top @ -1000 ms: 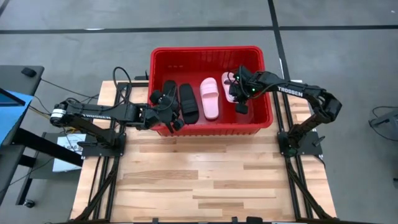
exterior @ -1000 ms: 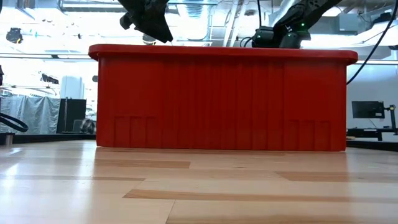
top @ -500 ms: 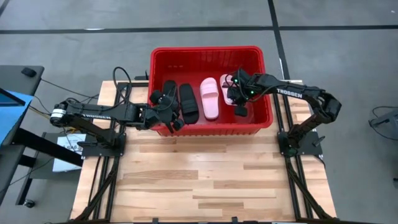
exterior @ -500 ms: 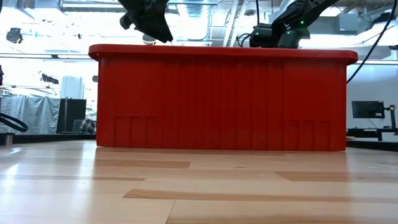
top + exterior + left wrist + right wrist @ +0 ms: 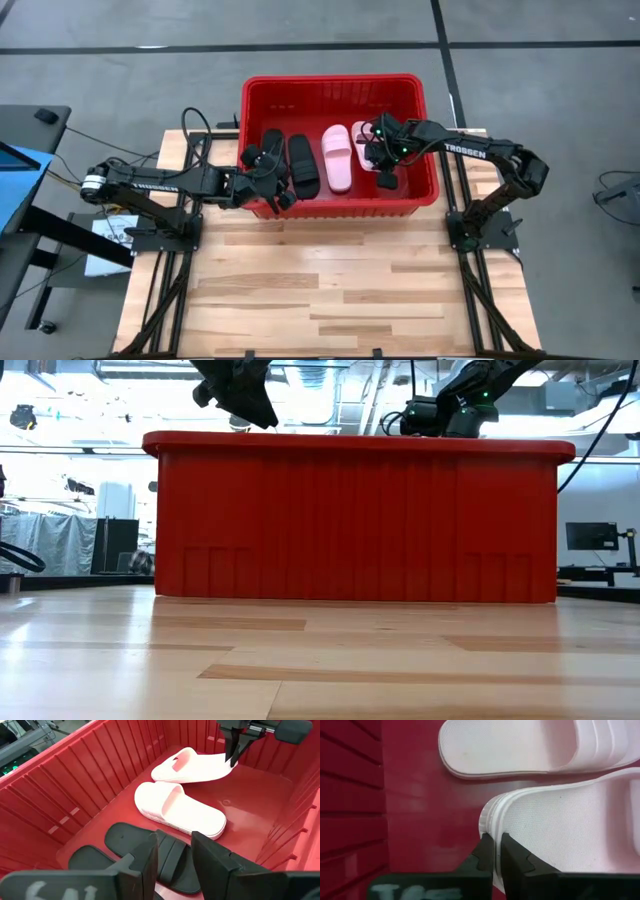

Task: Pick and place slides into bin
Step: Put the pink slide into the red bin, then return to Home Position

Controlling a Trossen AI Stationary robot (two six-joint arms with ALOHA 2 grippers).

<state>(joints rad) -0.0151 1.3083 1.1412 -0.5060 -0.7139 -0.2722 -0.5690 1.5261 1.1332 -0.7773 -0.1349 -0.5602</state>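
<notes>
Fingers (image 5: 482, 851) of the right gripper (image 5: 493, 851) pinch the heel edge of a light pink slide (image 5: 570, 820), holding it inside the red bin (image 5: 334, 90) toward its right side. Seen from the left wrist, this slide (image 5: 192, 766) hangs tilted, its heel raised by the right gripper (image 5: 233, 757) and its toe end low near the bin floor.

A second pink slide (image 5: 337, 156) lies flat on the bin floor just beside it, and two black slides (image 5: 303, 163) lie side by side toward the bin's left side.

The left gripper (image 5: 265, 172) hovers over the bin's front left corner, above the black slides, its fingers (image 5: 150, 857) spread apart and holding nothing.

The bin stands at the far end of a wooden table (image 5: 330, 280).
</notes>
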